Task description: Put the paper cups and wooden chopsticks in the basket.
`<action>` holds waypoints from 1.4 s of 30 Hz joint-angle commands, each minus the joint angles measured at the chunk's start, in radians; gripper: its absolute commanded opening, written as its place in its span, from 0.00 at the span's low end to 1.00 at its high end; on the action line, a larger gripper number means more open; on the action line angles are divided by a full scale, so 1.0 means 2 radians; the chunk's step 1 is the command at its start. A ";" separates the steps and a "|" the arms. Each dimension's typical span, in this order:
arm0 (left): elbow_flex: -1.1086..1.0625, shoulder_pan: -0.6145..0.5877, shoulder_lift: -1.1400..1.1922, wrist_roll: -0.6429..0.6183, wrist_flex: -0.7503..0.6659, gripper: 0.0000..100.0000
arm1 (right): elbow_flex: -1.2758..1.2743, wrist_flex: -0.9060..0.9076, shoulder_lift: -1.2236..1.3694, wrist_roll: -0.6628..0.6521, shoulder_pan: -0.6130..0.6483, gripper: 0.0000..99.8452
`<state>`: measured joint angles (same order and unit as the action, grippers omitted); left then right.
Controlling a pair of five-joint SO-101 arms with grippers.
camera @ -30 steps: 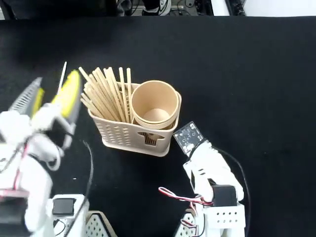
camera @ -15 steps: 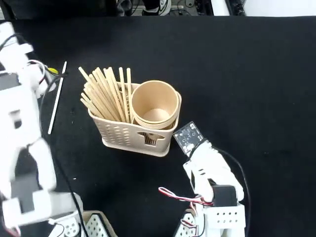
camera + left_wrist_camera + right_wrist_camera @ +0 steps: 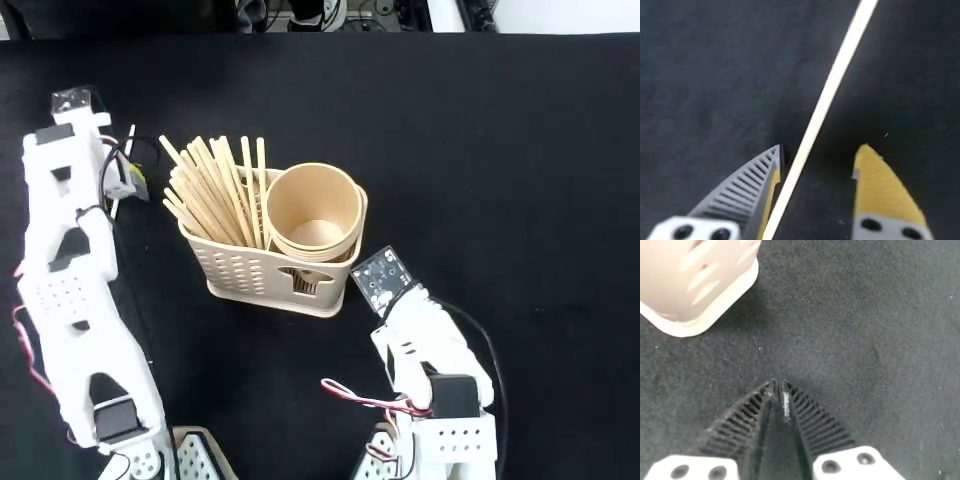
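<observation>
Left wrist view: one loose chopstick (image 3: pixel 825 100) lies flat on the black table (image 3: pixel 705 75), passing between the parted tips of the left gripper (image 3: pixel 821 147) and closer to the grey finger than the yellow one — not yet clamped.

High view: the stick sits at the 9 o'clock side of the basket (image 3: pixel 260 275), well apart from it and in the same place as a second ago. The left arm has changed. It was raised and in motion at the table's edge; it now reaches out over the stick with its gripper lowered around it.

The basket already holds the stacked cups (image 3: pixel 313 215) and a sheaf of chopsticks (image 3: pixel 215 190), both undisturbed.

The right gripper (image 3: pixel 777 385) is pressed together and empty, unmoved at the basket's 4 o'clock corner.

Assessment — this stick appears to be the last item out; closing on it is the step in hand.
</observation>
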<state>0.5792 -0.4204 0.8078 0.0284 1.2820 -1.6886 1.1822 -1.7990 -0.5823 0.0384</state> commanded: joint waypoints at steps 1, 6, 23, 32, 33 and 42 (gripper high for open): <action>0.165 -0.010 0.084 0.005 0.070 0.13 | 0.001 0.001 -0.034 -0.003 -0.005 0.01; 0.329 -0.012 0.153 0.005 0.173 0.04 | 0.001 0.001 -0.034 -0.003 -0.005 0.01; -0.015 0.017 -0.254 -0.064 0.236 0.03 | 0.001 0.000 -0.034 -0.003 -0.005 0.01; -0.360 0.075 -0.654 -0.067 0.017 0.03 | 0.001 0.001 -0.034 -0.003 -0.005 0.01; -0.399 0.079 -0.696 -0.067 -0.015 0.03 | 0.001 0.001 -0.034 -0.003 -0.005 0.01; -0.646 0.153 -1.062 -0.067 -0.315 0.03 | 0.001 0.001 -0.034 -0.003 -0.005 0.01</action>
<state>-0.5639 -0.1841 -0.9889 -0.0944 0.9214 -1.6886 1.1822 -1.7990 -0.5823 0.0384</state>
